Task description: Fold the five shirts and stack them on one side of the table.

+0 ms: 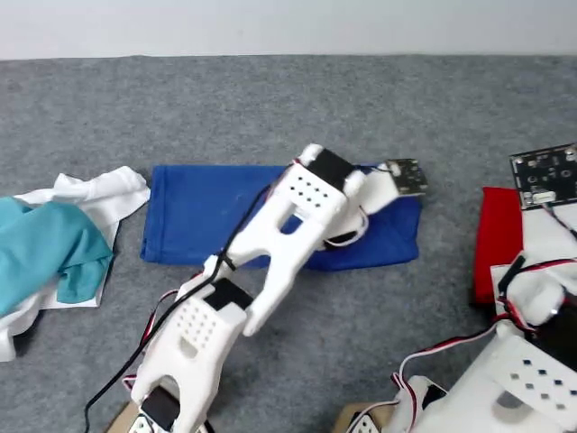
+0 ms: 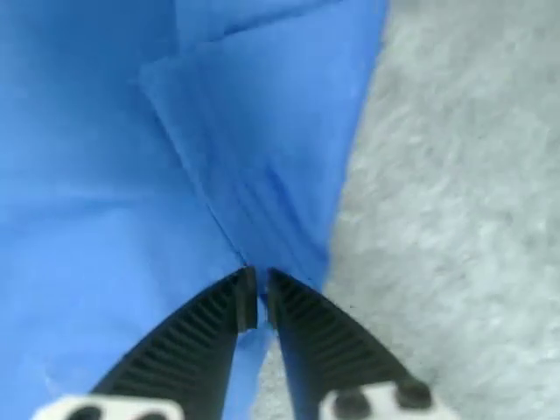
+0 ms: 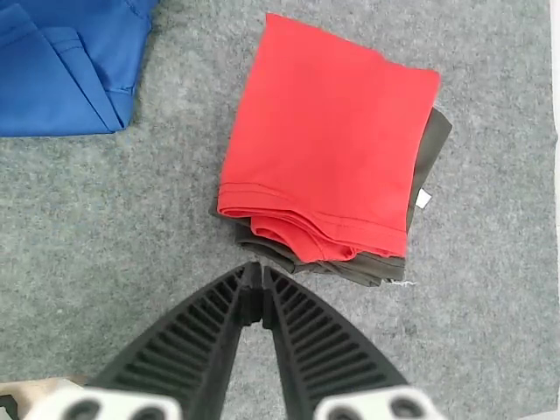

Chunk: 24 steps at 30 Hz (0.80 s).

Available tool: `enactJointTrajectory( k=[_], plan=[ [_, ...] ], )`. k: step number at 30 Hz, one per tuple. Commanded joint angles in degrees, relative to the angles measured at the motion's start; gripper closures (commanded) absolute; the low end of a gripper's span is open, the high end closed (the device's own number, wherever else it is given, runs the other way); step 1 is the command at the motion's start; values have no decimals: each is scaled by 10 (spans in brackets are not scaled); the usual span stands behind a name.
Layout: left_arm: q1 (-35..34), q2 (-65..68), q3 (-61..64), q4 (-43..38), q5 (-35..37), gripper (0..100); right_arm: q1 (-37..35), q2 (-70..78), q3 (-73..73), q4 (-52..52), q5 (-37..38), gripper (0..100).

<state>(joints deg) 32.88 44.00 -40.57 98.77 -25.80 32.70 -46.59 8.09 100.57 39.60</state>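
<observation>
Nearest, at 6 o'clock in the high view, two white plastic arms rose from the tabletop's [image 1: 270, 99] front edge. The right pincer [image 3: 255, 293], black and ribbed, was pressed together and held nothing, hanging above bare grey felt just short of the folded stack at 3 o'clock. There a red shirt [image 3: 328, 140], folded to a neat rectangle with a stitched hem, lay on a dark shirt [image 3: 429, 166] whose edge peeked out along one side. A strip of felt lay open between this stack and the blue shirt [image 1: 203, 212].

The left arm stretched from 7 o'clock over the centre. Its left pincer [image 2: 256, 297] was pressed together at the blue shirt's 6 o'clock edge, where smooth knit met coarse felt; whether cloth was caught between the tips could not be told. The blue shirt lay flat as a long rectangle, with layered folds showing in the left wrist view.

At 9 o'clock, a crumpled white shirt [image 1: 95, 194] lay with a rumpled teal shirt [image 1: 50, 239] heaped on it, just beside the blue one's corner. Toward 12 o'clock a broad band of felt ran to the far edge
</observation>
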Motion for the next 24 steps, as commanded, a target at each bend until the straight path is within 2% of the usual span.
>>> enactJointTrajectory(
  k=[1,6,10,16,18,24],
  plan=[
    [-33,26,0,-26,-13,975,6,-4,-3,17,5,988],
    [-62,73,0,-72,-12,975,6,-4,-3,17,5,988],
    [-73,79,-42,-72,-11,975,6,-4,-3,17,5,988],
    [-75,76,-184,18,-11,975,7,-7,-3,18,5,988],
    [-74,71,-212,19,-1,975,7,-9,-3,18,5,988],
    [-39,4,-166,19,3,974,7,-9,-3,20,4,988]
  ],
)
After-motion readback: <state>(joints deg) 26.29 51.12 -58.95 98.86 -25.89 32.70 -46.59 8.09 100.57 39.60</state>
